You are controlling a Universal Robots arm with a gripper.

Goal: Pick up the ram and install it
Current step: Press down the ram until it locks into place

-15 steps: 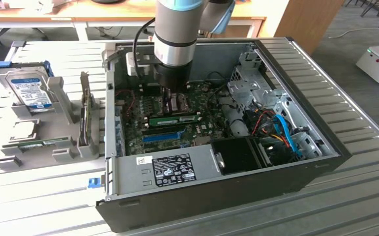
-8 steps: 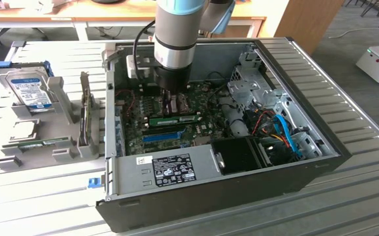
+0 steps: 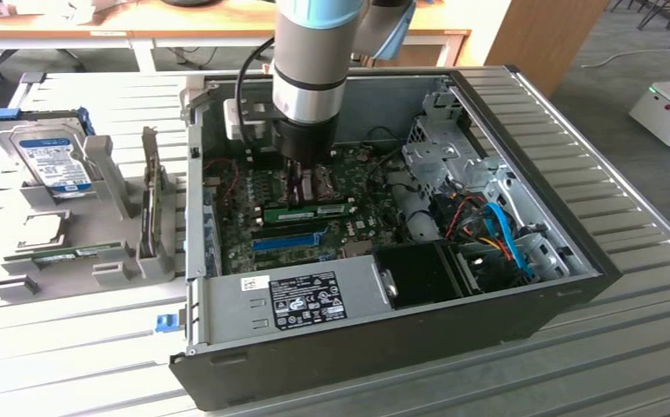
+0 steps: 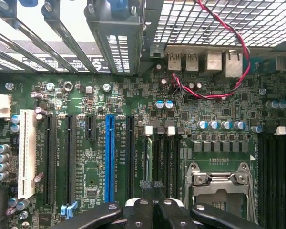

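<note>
Exterior view: end effector (image 3: pixel 301 178) low inside open black computer case (image 3: pixel 520 321), hemmed by steel walls. Ram (image 3: pixel 307 212), flat green stick with white label, stands on edge at its memory slot, between the fingertips, beside blue slot (image 3: pixel 287 241). Ribbed tabletop (image 3: pixel 613 174) open around case. Hard drive (image 3: pixel 59 162) in grey holder, exterior view's left.

Wrist view: end effector (image 4: pixel 153 205) fingers closed on the ram. Blue slot (image 4: pixel 109 160), long plastic, nearby. Metal socket frame (image 4: pixel 219 186) adjacent.

— Where's the ram (image 3: pixel 307 211)?
— Standing on edge between the fingertips, at its memory slot inside the open case, a thin green stick with a white label.
— Any other?
— It sits just above the blue slot (image 3: pixel 287 241).
</note>
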